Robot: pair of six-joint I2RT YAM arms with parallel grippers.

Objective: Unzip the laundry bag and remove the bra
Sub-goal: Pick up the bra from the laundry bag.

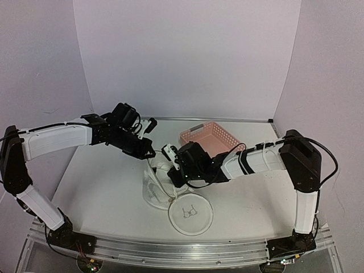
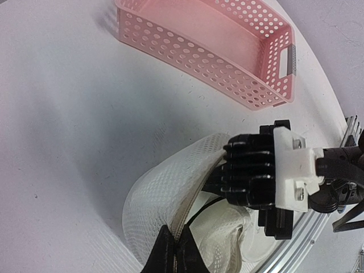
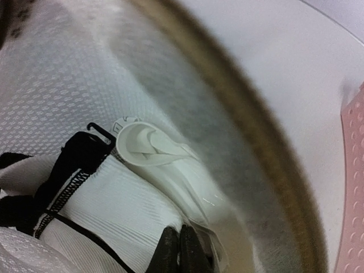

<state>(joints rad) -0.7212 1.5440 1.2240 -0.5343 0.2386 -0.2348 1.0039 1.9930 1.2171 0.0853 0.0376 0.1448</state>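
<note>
The laundry bag (image 1: 154, 190) stands open on the table, and its round lid with the black bra drawing (image 1: 190, 214) lies flat in front of it. My left gripper (image 2: 176, 250) is shut on the bag's zipper rim (image 2: 190, 219) and holds the mesh wall (image 2: 162, 190) up. My right gripper (image 3: 181, 245) reaches inside the bag and is shut on an edge of the bra (image 3: 114, 202), white ribbed fabric with a black strap (image 3: 79, 156). From the left wrist, the bra (image 2: 224, 230) shows inside the opening under the right gripper's black body (image 2: 256, 173).
A pink perforated basket (image 1: 211, 138) stands just behind the right arm, also seen as the basket (image 2: 227, 51) from the left wrist. The bag's brown rim (image 3: 244, 119) curves close round my right gripper. White walls enclose the table.
</note>
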